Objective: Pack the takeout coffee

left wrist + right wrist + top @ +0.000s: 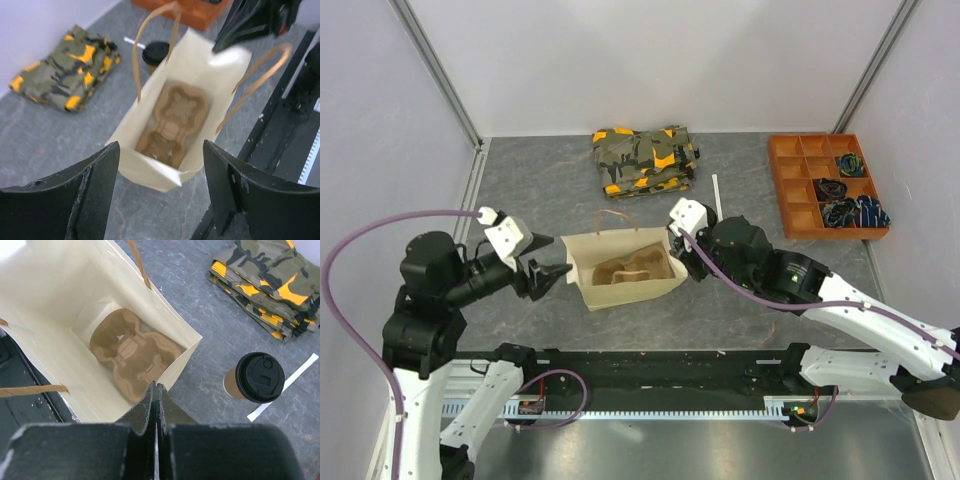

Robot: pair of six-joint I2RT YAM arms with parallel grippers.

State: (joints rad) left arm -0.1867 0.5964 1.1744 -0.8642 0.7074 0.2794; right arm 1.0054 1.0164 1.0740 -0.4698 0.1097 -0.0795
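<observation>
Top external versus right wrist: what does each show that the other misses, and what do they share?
Only the top external shows the orange organiser at the far right. Only the right wrist shows the takeout coffee, upright on the table beside the paper bag. Both show that bag with the pulp tray inside, and the camouflage cloth.

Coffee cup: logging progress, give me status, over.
Left gripper open, empty. Right gripper shut on bag rim. Cup on table beside bag, lidded. Tray in bag.
</observation>
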